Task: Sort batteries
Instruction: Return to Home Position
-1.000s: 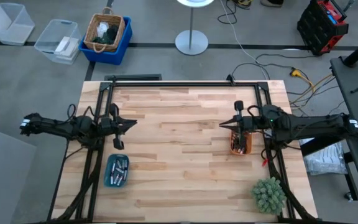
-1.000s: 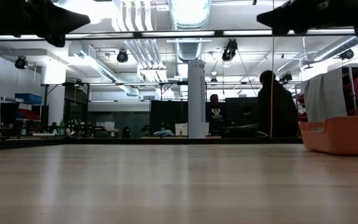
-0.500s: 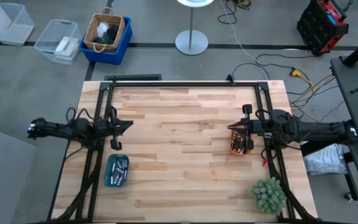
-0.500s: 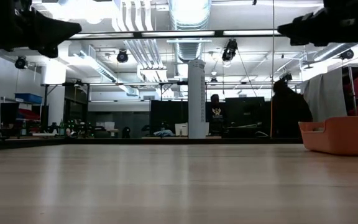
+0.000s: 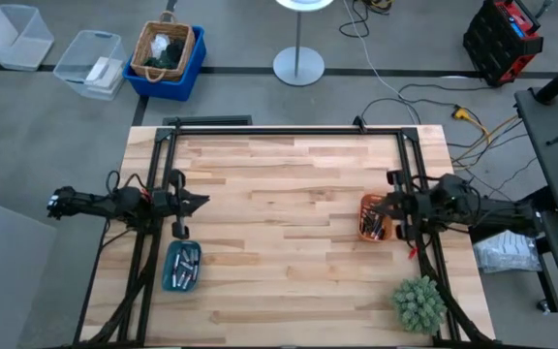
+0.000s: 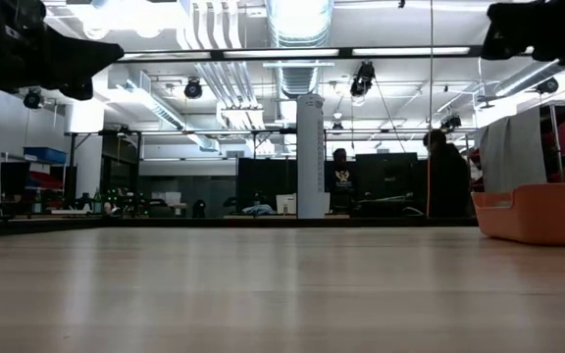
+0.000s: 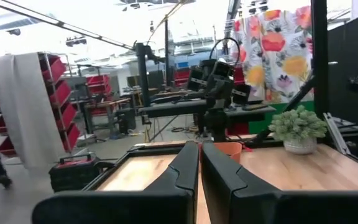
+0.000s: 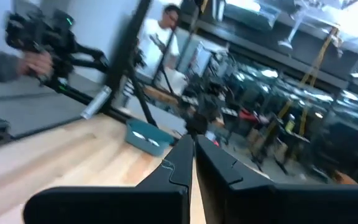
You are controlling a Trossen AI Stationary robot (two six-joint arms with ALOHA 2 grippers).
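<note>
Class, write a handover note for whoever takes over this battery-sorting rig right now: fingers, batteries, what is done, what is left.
Left gripper: fingers shut, empty, over the table's left side near the teal tray.
Right gripper: fingers shut, empty, at the orange tray.
Silvery batteries lie in the teal tray, darker batteries in the orange one.
Done: no loose battery shows on the table.
Left: probably only parking the arms.

A teal tray [image 5: 182, 267] sits by the left edge of the wooden table [image 5: 289, 252], an orange tray [image 5: 374, 217] by the right, and a potted plant [image 5: 418, 302] at a right-hand corner. On the floor beyond, a wicker basket [image 5: 166, 48] rests in a blue bin [image 5: 163, 87] (clear plastic boxes [image 5: 90, 63] just beside it).
</note>
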